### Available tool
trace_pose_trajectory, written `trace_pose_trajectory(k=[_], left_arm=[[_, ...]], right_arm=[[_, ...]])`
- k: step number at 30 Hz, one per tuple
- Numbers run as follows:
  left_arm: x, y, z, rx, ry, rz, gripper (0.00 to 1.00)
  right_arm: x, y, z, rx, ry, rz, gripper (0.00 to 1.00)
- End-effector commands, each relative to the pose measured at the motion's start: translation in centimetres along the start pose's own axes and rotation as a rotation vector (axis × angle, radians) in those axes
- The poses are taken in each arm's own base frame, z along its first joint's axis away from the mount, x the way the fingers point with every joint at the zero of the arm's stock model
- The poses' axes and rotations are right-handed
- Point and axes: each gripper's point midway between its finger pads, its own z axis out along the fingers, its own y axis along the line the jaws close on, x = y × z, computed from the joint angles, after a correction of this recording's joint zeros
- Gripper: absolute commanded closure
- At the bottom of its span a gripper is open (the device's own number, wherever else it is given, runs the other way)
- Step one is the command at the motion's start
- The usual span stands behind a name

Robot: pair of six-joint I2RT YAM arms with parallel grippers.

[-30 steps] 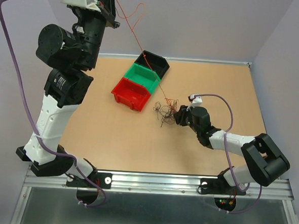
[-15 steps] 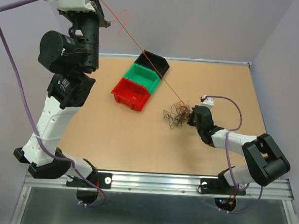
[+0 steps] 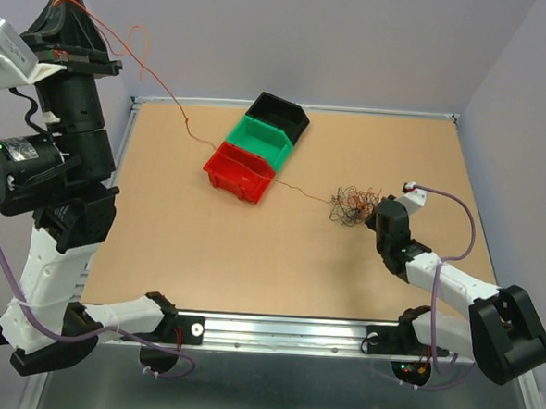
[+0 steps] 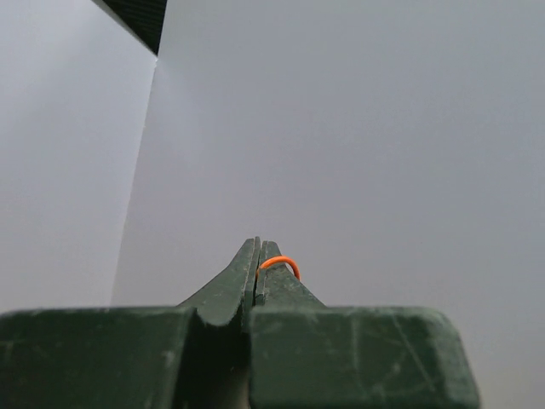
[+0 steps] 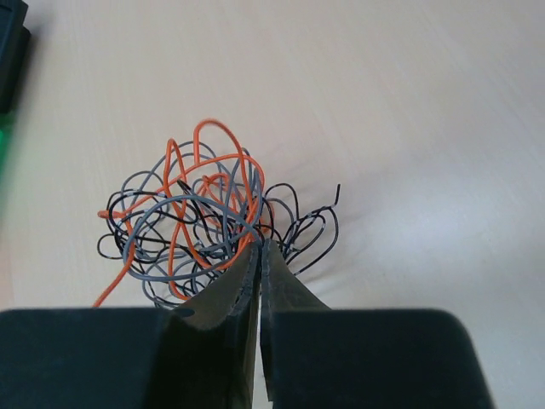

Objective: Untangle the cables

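The cables (image 3: 355,203) lie as a small curly tangle of orange, grey and black wires right of the table's middle. My right gripper (image 3: 373,214) is low at the tangle's right side. In the right wrist view its jaws (image 5: 260,248) are shut on strands at the near edge of the cables (image 5: 200,217). One orange wire (image 3: 184,117) runs out of the tangle, over the red bin, up to my left gripper (image 3: 68,8), raised high at the far left. In the left wrist view that gripper (image 4: 258,249) is shut, with a small loop of the orange wire (image 4: 282,261) beside its tips.
Three small bins stand in a diagonal row behind the middle: black (image 3: 280,115), green (image 3: 263,139), red (image 3: 240,170). Grey walls close the table at the back and sides. The left arm's tall body (image 3: 60,201) stands over the table's left edge.
The right gripper shut on the tangle and carried it to the right. The left arm swung far left, drawing the orange wire out longer across the bins.
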Motion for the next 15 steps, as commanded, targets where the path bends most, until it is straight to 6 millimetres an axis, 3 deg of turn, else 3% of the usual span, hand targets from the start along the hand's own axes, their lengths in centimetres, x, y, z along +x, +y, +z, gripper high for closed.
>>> trace_pose_trajectory(k=[1,3,4,6,7,8,11,15], left_arm=[[2.9,-3.8,0.1,0.134,0.010,-0.022,1.00],[4.7,-4.8,0.2,0.155,0.039,-0.014,1.00],[5.8,-5.8,-0.1,0.201,0.062,-0.009,1.00],[7.3,-7.1,-0.9,0.267,0.092,-0.029,1.00],[7.9,-8.2,-1.4,0.325,0.104,-0.034,1.00],[8.1,-8.7,-1.7,0.356,0.110,-0.045,1.00],[10.3,-11.2,-3.3,0.475,0.185,-0.097,1.00],[11.8,-12.9,-4.8,0.554,0.243,-0.171,1.00]], right_arm=[[-1.3,-1.2,-0.8,0.028,-0.065,0.047,0.92],[-1.6,-1.3,-1.1,0.025,-0.077,0.049,0.88],[-1.5,-1.2,-1.3,0.011,-0.070,0.035,0.71],[-1.8,-0.5,-1.8,-0.044,-0.068,0.002,0.52],[-1.5,0.4,-2.0,-0.102,-0.049,-0.012,0.35],[-1.6,1.0,-2.3,-0.145,-0.046,-0.027,0.30],[-1.5,3.3,-3.7,-0.317,-0.039,-0.117,0.23],[-1.4,6.7,-6.1,-0.564,-0.047,-0.179,0.21]])
